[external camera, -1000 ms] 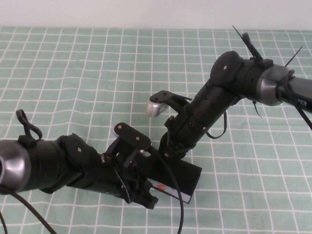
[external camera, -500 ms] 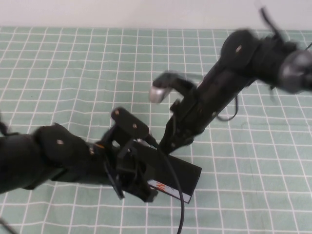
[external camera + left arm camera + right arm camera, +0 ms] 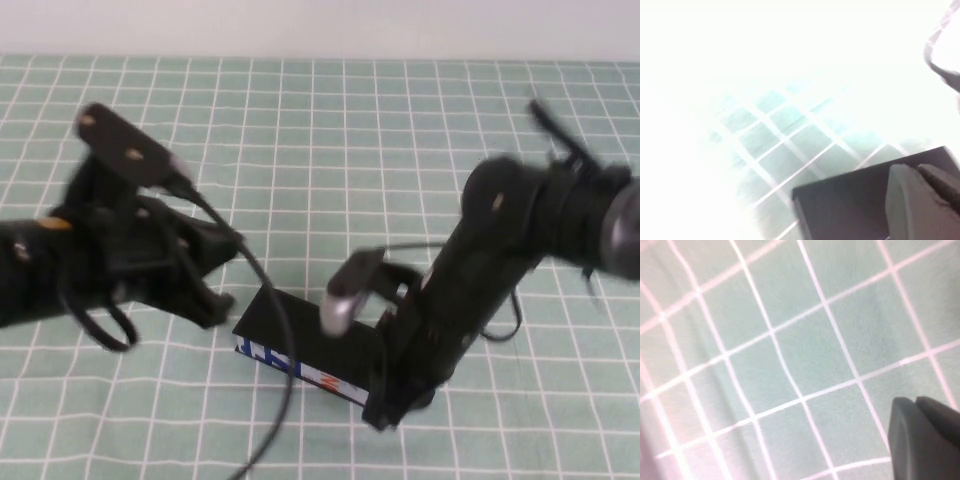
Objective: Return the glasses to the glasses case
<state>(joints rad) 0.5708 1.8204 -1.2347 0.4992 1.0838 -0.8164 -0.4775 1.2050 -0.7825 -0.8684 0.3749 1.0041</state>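
The glasses case (image 3: 300,345) lies closed on the checked cloth in the front middle, a black box with its white printed long side facing me. The glasses are hidden. My left gripper (image 3: 218,303) hangs just left of the case's left end, fingers (image 3: 920,200) pressed together and empty, with the case's black top (image 3: 840,202) below them. My right gripper (image 3: 385,412) points down at the case's right end, close against it. Its fingers (image 3: 922,440) are together over bare cloth, holding nothing.
The green cloth with white grid lines (image 3: 330,150) covers the whole table. A black cable (image 3: 275,350) from the left arm drapes across the case's left part. The right arm's wrist camera (image 3: 345,290) hangs above the case.
My left arm has pulled back to the left, off the case. My right arm has swung across to the case's right end. The case's white side now shows its left part.
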